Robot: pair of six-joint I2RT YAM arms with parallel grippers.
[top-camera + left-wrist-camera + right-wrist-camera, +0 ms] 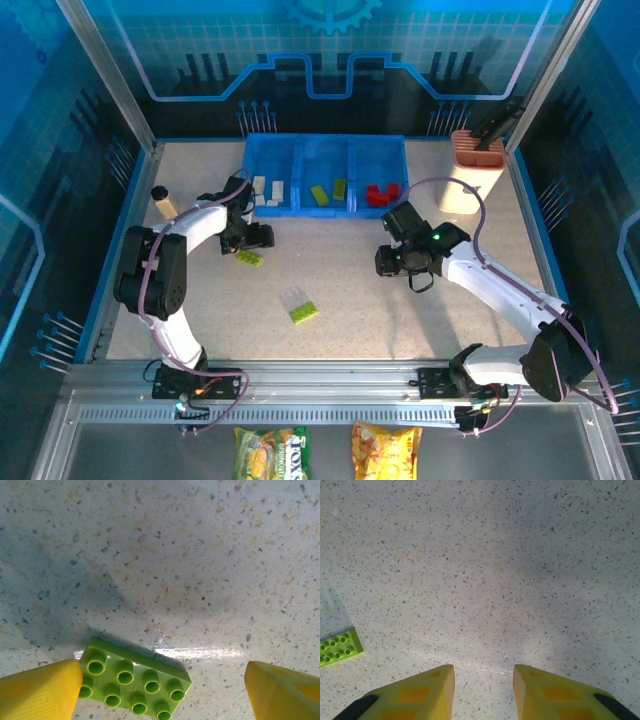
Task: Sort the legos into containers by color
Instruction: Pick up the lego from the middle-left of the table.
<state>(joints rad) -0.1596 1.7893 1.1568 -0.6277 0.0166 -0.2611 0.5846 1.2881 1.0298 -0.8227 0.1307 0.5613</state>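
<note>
Looking through the left wrist camera, I see the left gripper (161, 672) wide open around a green brick (132, 682) that lies flat on the table (200, 555), with one finger just beside its end. The right gripper (484, 672) has a narrow gap with nothing inside. A second brick (303, 312) lies nearer the arm bases. The blue tray (325, 137) holds white bricks (268, 190) on the left, green bricks (330, 190) in the middle and red bricks (380, 192) on the right.

Holder (468, 185), jar (162, 203), green packet (270, 452), yellow packet (385, 452)
</note>
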